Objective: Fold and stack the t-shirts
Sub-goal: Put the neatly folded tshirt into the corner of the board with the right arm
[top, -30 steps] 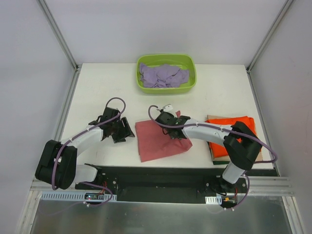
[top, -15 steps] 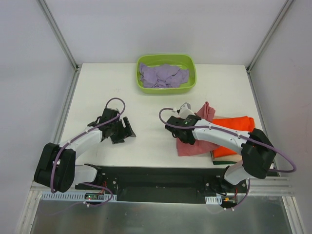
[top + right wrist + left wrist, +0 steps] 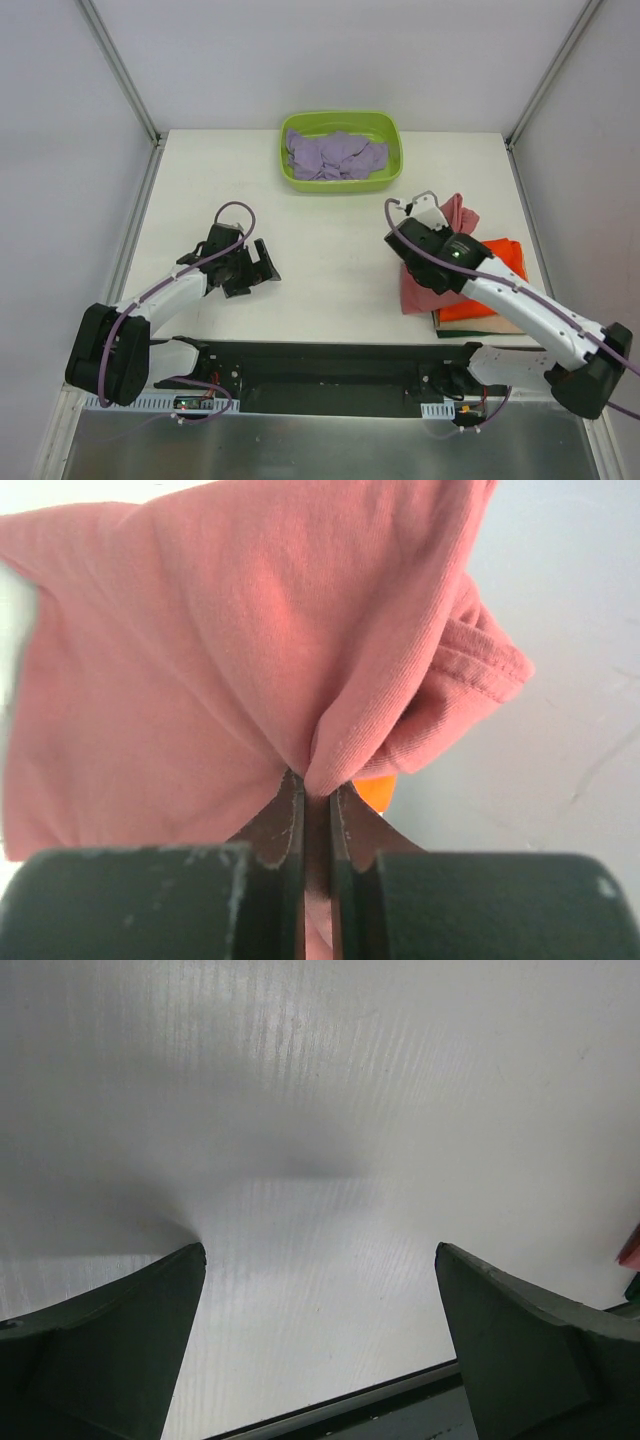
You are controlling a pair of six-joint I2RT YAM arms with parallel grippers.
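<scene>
My right gripper (image 3: 436, 232) is pinched tight on a fold of the dusty salmon-red cotton t-shirt (image 3: 418, 296). In the right wrist view the two fingers (image 3: 285, 825) sit almost together, with a ridge of the cloth (image 3: 200, 630) squeezed between them and a hemmed sleeve bunched off to the right.

The shirt hangs gathered from that pinch. Its long axis runs from the far side of the white table (image 3: 330, 225) toward the near edge. One crumpled end sticks up beyond my wrist, and the other end trails down onto the left edge of the folded bright orange t-shirt (image 3: 503, 258).

A second ago this shirt lay flat, as a roughly square fold, at the middle of the table. Since then I have carried it rightward to the orange one, and my forearm now stretches diagonally from the near-right base across that orange cloth.

My left gripper (image 3: 262, 264) has spread wide apart since then and holds nothing. Only bare tabletop shows between its dark fingers (image 3: 120, 1330). That arm is bent at the elbow and reaches low toward the table's middle from the near-left.

The lavender t-shirts (image 3: 335, 155) lie crumpled in the lime-green plastic tub (image 3: 340, 118) at the far edge.
</scene>
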